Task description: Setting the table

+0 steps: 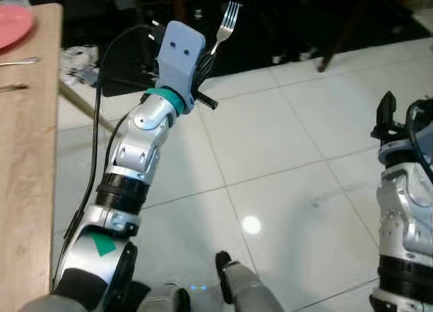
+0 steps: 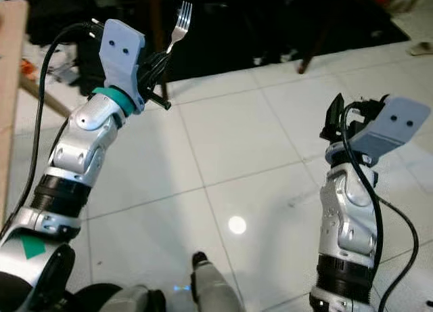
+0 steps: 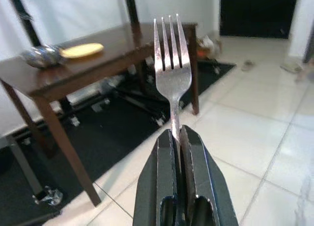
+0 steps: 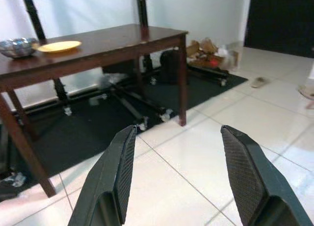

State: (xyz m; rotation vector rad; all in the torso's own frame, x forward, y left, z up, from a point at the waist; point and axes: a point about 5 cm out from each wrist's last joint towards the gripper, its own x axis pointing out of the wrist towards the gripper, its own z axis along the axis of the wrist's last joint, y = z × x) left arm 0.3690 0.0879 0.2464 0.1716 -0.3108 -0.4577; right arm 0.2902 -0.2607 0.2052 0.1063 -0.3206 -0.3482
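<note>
- Left hand (image 3: 179, 138) grips a fork (image 3: 170, 64) upright, raised over the floor (image 1: 284, 163).
- Right hand (image 4: 179, 172) gapes empty.
- Light bench (image 1: 27, 190): pink plate (image 1: 12, 24) at its far edge, cutlery (image 1: 19, 61) beside; fork still to place.

This looks like the dining area of a home: a glossy white tiled floor (image 1: 284, 156), a dark rug (image 4: 98, 123) and a dark wooden bench (image 4: 98, 47) carrying a yellow plate (image 4: 59, 46) and a metal bowl (image 4: 17, 46). A light wooden bench (image 1: 27, 163) at the robot's left holds a pink plate (image 1: 13, 24) and cutlery. A slipper (image 4: 259, 82) and loose clutter (image 4: 211, 54) lie by the white wall.
</note>
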